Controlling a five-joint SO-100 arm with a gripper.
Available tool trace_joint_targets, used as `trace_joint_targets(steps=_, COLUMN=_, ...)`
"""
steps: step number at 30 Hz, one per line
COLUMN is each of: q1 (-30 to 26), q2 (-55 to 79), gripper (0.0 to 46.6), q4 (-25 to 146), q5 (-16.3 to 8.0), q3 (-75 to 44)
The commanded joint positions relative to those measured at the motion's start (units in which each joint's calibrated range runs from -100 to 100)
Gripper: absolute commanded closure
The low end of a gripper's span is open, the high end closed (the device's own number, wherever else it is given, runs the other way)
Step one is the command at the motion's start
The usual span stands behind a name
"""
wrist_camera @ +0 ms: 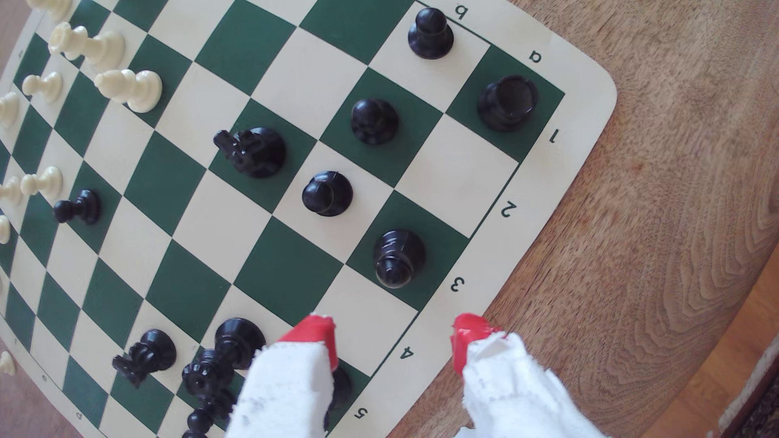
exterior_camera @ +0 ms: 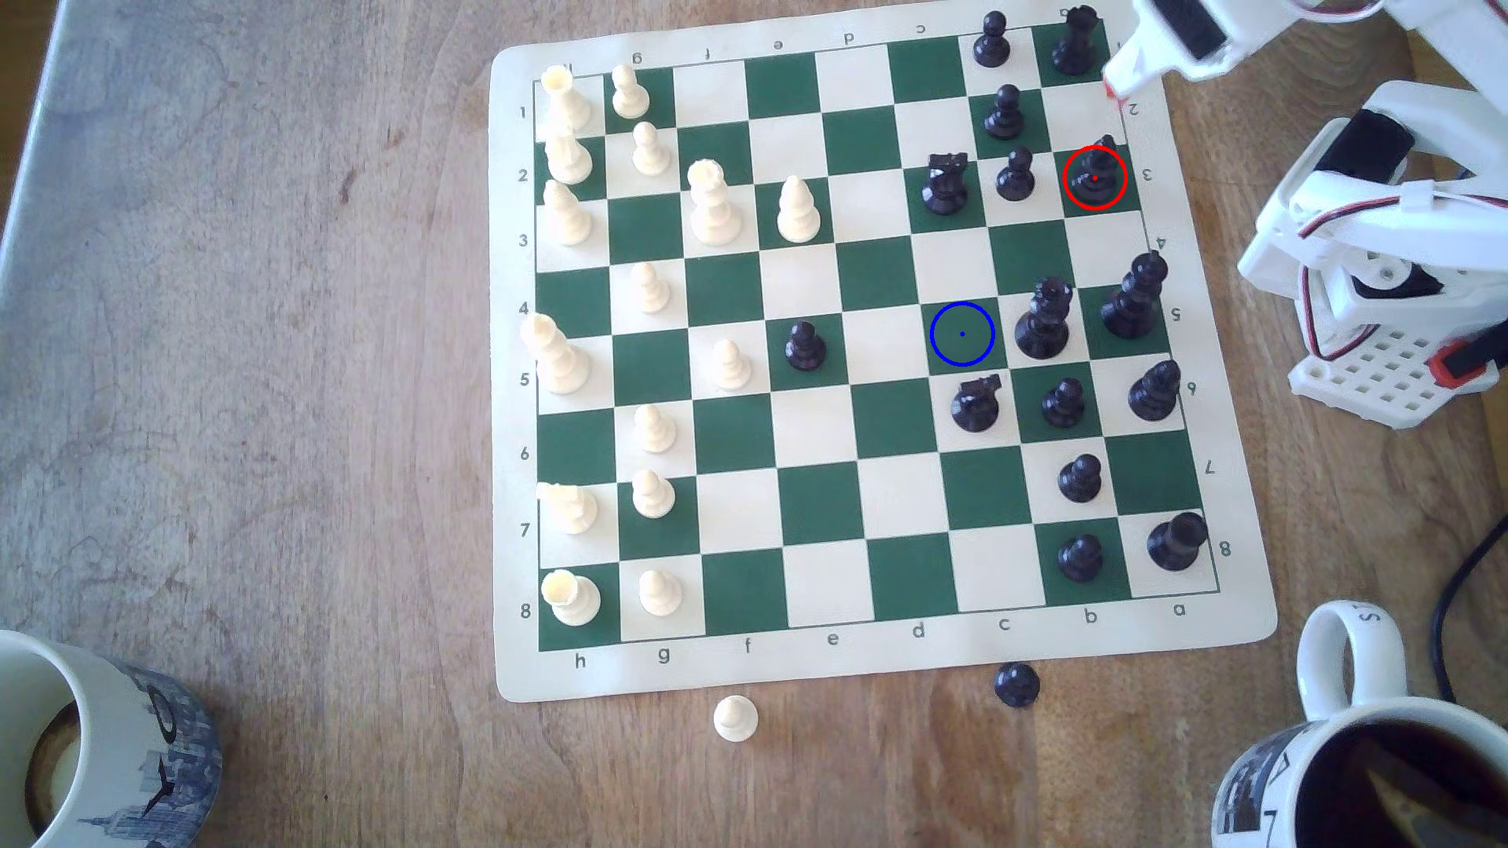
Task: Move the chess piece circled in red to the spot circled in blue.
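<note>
1. Gripper (wrist_camera: 394, 337): red-tipped fingers (wrist_camera: 320, 332) spread wide, holding nothing
2. Bishop (wrist_camera: 396, 259): upright on a green edge square, just ahead of the fingertips, apart from both
3. Spot (exterior_camera: 962, 334): blue-circled green square, unoccupied, well away from the fingers, beside the black queen (exterior_camera: 1044, 320)

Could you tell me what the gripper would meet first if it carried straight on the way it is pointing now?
Probably the black bishop: the open gripper points at it across a bare white square, though depth is hard to judge.
</note>
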Motion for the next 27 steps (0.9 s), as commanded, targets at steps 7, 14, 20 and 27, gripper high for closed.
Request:
trace_joint_targets(steps=7, q1=0.7, q2=5.0, gripper=31.9, q4=-7.7, q5=0.8, q3=5.7)
trace_joint_targets(steps=14, q1=0.0, q2=6.4, gripper=31.3, q4=-9.9, q5=0.5, q3=11.3)
trace_joint_targets(steps=20, q1=-1.2, q2=8.8, gripper=31.0, q4=-10.8, q5=0.4, q3=13.6)
trace_joint_targets(steps=27, q1=-1.1, q2=12.6, gripper=30.9, q4=-14.4, q5=0.7, q3=15.8)
